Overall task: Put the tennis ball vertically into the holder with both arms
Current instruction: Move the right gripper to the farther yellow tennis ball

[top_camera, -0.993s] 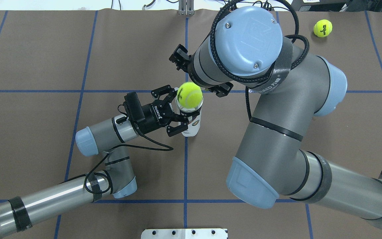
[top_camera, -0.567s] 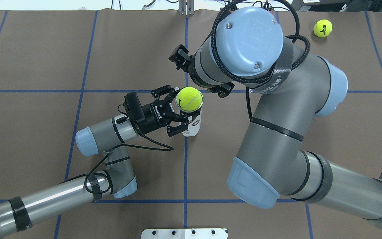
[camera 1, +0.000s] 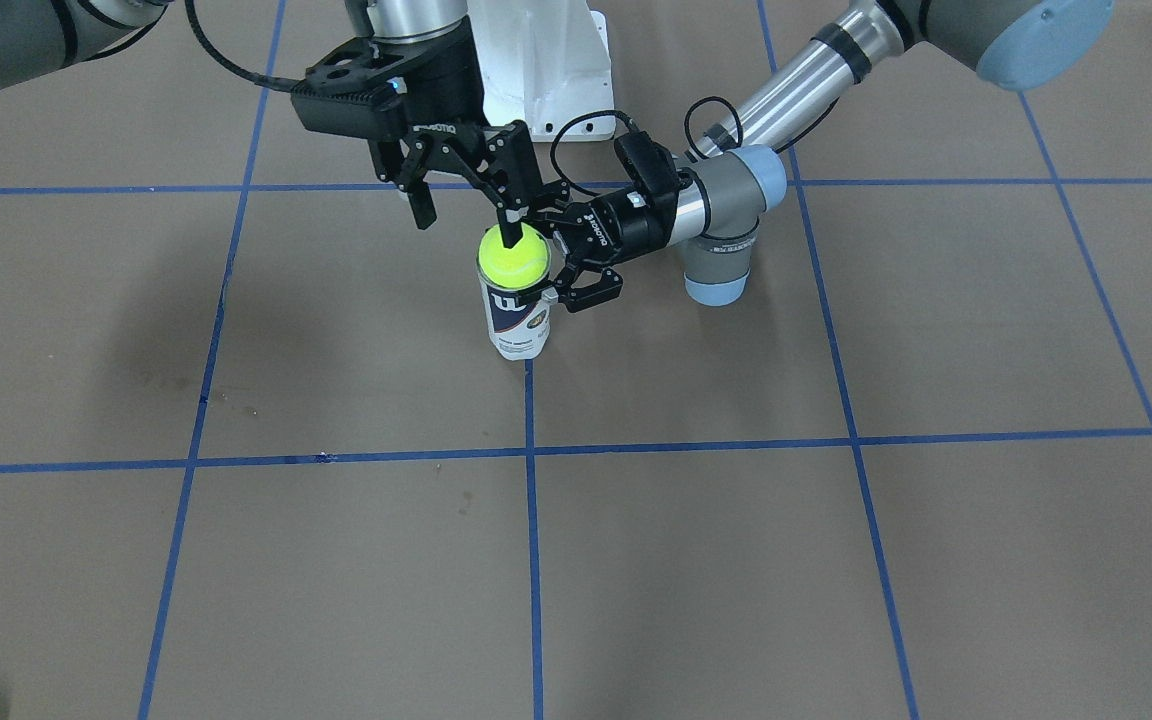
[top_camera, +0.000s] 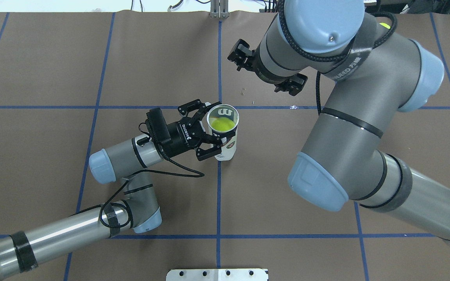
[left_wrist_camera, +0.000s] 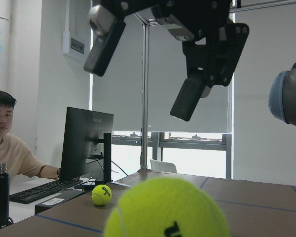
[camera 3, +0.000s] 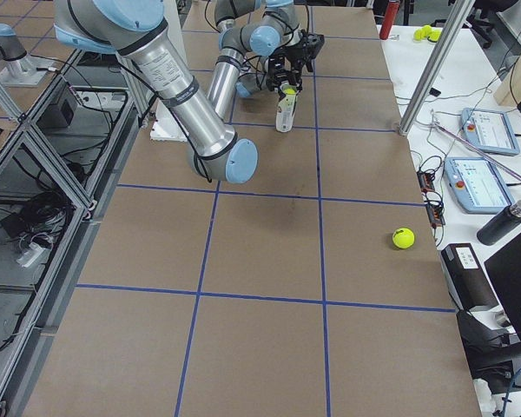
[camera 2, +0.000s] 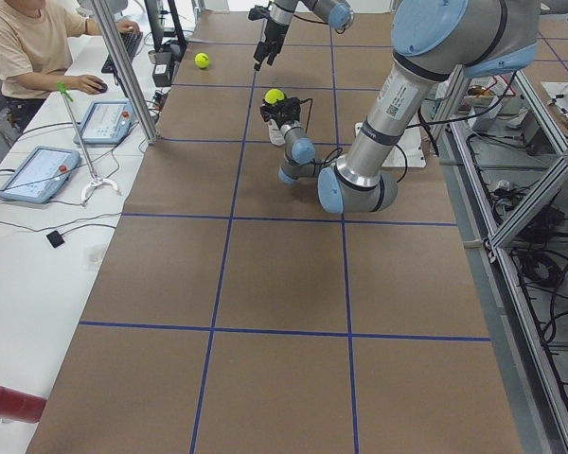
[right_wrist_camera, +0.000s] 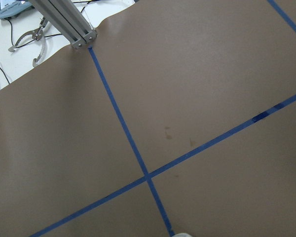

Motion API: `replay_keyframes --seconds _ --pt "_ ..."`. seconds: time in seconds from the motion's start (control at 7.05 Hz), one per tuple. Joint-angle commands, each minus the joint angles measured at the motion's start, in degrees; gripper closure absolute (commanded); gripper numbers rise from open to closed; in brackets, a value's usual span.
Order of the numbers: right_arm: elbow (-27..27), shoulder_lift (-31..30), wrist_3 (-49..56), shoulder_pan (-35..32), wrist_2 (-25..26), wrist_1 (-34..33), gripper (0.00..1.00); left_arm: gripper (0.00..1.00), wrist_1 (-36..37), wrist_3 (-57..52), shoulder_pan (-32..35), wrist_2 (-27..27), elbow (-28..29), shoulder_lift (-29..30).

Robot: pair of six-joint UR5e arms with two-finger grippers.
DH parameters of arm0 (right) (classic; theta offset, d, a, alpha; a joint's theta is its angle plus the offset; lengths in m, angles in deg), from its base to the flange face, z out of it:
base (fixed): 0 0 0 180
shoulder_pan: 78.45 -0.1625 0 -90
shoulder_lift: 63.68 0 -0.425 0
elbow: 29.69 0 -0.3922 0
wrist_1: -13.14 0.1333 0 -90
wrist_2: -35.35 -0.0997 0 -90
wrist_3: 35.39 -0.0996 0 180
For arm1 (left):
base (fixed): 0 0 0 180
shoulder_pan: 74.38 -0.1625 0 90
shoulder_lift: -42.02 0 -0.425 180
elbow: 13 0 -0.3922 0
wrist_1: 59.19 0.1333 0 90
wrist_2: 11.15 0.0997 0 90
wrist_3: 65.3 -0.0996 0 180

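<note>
The left gripper's [top_camera: 211, 130] jaws are around the Wilson tennis-ball can [camera 1: 516, 315] just below its rim, holding it upright on the brown surface [camera 1: 336, 350]. The right gripper's [camera 1: 466, 205] jaws are spread and empty. From the front, one finger [camera 1: 510, 222] hangs above the tennis ball [camera 1: 513, 252] seated in the can's mouth, though overhead the ball shows lower inside. The can looks light, thin-walled and slick. A hard squeeze would likely flex it, so a moderate hold on the upper wall suits it best.

Overhead cam: behind me, looking down. Front cam: faces me, steep. My left wrist cam: close, level. Overhead and front share the holder [top_camera: 228, 147].
</note>
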Motion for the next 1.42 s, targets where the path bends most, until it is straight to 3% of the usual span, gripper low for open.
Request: replay_keyframes --seconds 0.0,0.28,0.57,1.13,1.28 --pt "0.02 -1.52 4.39 -2.76 -1.56 0.06 0.01 0.02 0.0 0.04 -0.17 0.0 -0.04 -0.08" --pt "0.02 -6.23 14.79 -7.74 -6.97 0.67 0.01 0.02 -0.09 0.04 -0.17 0.0 -0.13 -0.08" --pt "-1.99 -15.45 32.01 -16.08 -11.82 5.21 0.01 0.02 -0.17 0.04 -0.17 0.0 -0.13 -0.08" --pt "-18.66 -26.37 50.15 -24.1 -16.93 28.83 0.01 0.02 -0.26 0.04 -0.25 0.0 -0.22 -0.16" --pt "-22.62 -27.0 54.46 -25.77 -17.55 31.41 0.01 0.02 -0.35 0.04 -0.26 0.0 -0.22 -0.16"
